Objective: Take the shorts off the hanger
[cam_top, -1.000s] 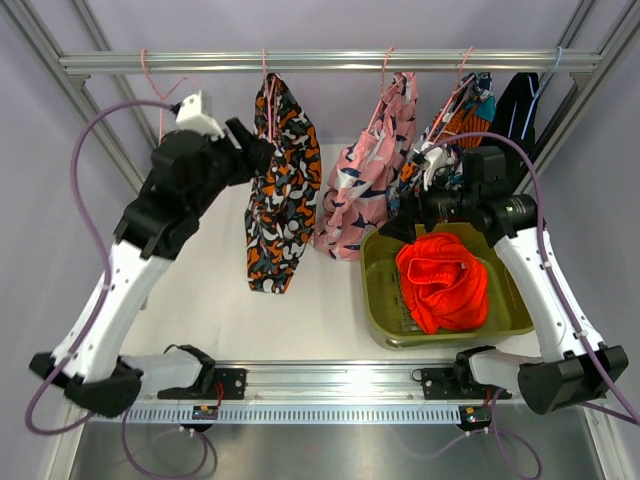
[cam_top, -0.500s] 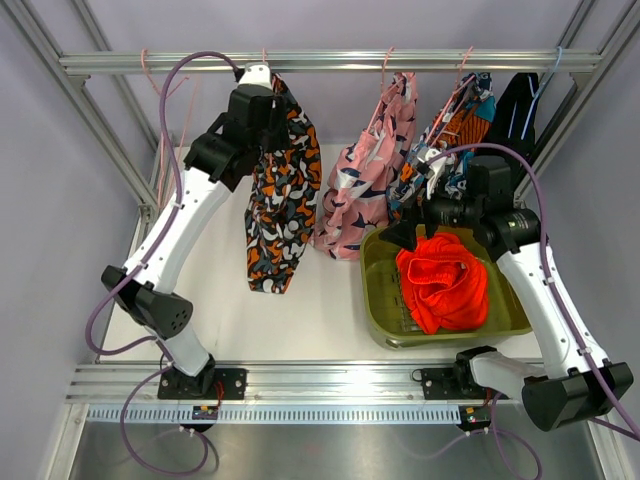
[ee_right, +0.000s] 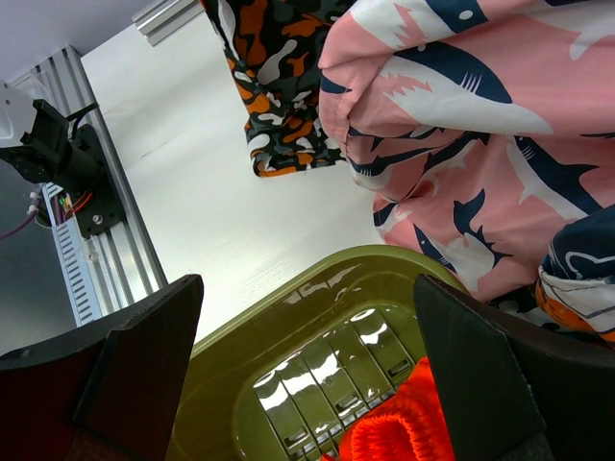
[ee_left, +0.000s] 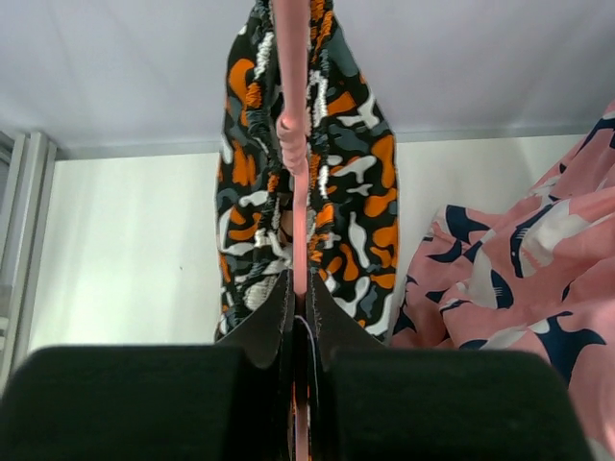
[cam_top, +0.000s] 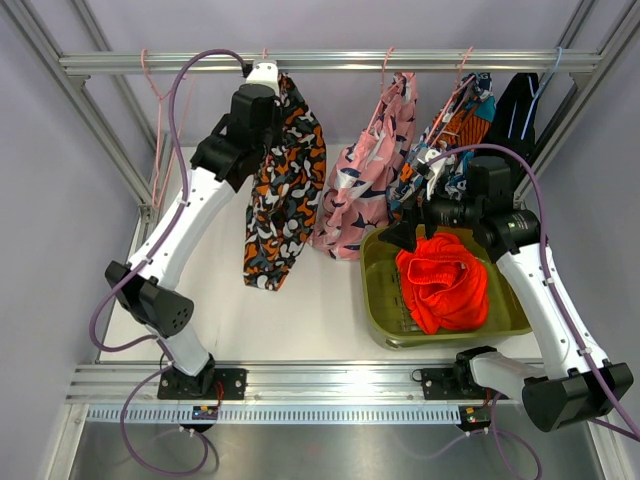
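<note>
The orange-black-white camouflage shorts [cam_top: 285, 190] hang from a pink hanger [ee_left: 291, 144] on the top rail [cam_top: 330, 61]. My left gripper [cam_top: 262, 85] is up at the waistband, shut on the hanger's pink stem, which runs between its fingers [ee_left: 301, 279]. More shorts hang to the right: pink with a navy-white print [cam_top: 365, 175], teal-orange-navy [cam_top: 455, 120] and plain black [cam_top: 518, 105]. The bright orange shorts [cam_top: 442, 280] lie in the green basket [cam_top: 375, 300]. My right gripper [cam_top: 400, 235] hovers open over the basket's far-left corner, holding nothing.
An empty pink hanger [cam_top: 160, 85] dangles from the rail at the far left. Slanted frame posts [cam_top: 85, 105] flank the white table [cam_top: 200, 290]. The green basket stands at the right front, under the hanging pink shorts.
My left arm swung up from the left to the camouflage shorts' hanger, then its jaws closed on the stem; the shorts shifted slightly right. The right arm has barely moved.
</note>
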Motion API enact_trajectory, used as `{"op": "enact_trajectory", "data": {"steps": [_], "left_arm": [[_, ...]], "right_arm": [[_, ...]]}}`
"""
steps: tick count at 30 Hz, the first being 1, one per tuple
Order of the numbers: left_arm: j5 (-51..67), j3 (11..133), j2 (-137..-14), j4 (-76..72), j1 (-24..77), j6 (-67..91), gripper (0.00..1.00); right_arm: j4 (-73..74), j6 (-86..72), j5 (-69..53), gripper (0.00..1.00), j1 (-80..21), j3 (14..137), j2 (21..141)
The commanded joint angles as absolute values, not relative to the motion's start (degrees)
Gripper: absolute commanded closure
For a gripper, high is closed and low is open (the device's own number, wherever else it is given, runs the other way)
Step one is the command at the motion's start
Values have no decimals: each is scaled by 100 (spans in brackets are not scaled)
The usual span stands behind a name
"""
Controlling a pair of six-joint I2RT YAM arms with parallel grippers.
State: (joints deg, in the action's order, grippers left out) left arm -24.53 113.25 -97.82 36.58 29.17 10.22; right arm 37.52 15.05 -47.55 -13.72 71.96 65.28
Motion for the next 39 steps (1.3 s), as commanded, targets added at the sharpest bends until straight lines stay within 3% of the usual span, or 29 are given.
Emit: {"op": "enact_trajectory", "data": {"steps": [1,14,21,27,35,39], "left_arm": [[-2338,11058,-9291,2780,2883,616,100],[-1812,10565,-8403,1539,2778,70,100],[-1223,10354,-8122,1924,2637,272,100],[-889,9467,-7473,2223,2593,439,100],[-150,8062,-6444,2347,2584,948,100],[245,7386,-5846,2452,2584,1221,100]], "right_arm": [[3586,1564,-4895,1,-1371,7242,6416],[3560,1529,-4931,1,-1371,7321,6478],[3805,1958,-5307,1,-1371,7417,6495],[4070,2119,-5889,1,-1397,7681,6714],[4464,1468,-3877,5,-2758,8996,7786],[4203,-134,-2896,1,-3435,9991,8663]]}}
